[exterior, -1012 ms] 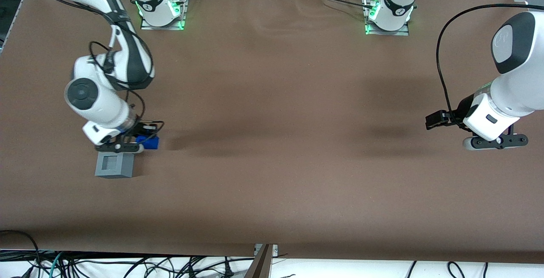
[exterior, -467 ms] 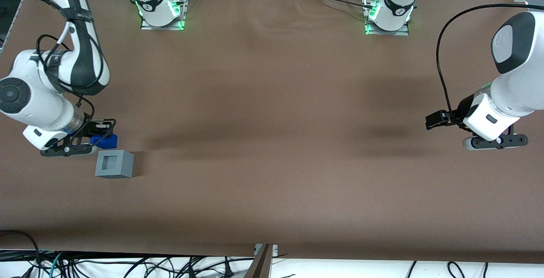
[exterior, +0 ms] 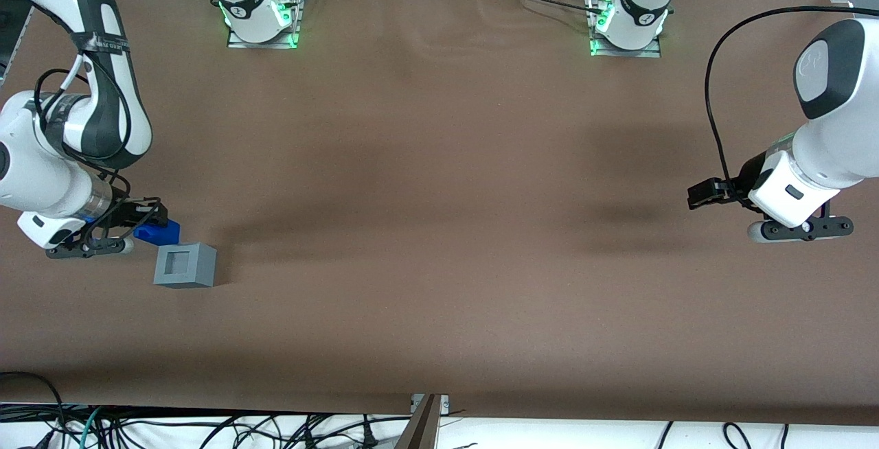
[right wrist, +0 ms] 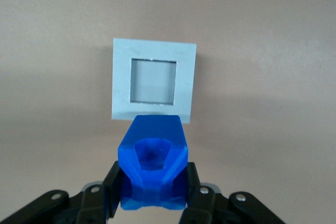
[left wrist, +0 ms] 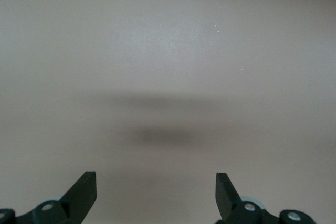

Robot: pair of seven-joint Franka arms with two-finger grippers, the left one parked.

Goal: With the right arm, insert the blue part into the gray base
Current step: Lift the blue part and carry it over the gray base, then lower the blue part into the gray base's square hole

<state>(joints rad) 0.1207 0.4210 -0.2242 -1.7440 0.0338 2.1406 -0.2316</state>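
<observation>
Blue part (right wrist: pixel 153 163) sits clamped between the two black fingers of the gripper (exterior: pixel 141 224) on the right arm (exterior: pixel 65 133), raised off the brown table (exterior: pixel 439 229) at the lower left of the front frame. Just nearer the front camera than the held piece, and apart from it, the gray base (exterior: pixel 185 265) rests flat on the table with its square recess facing up and nothing in it; the wrist camera shows that recess (right wrist: pixel 153 81) squarely, with the blue part overlapping the cube's edge.
</observation>
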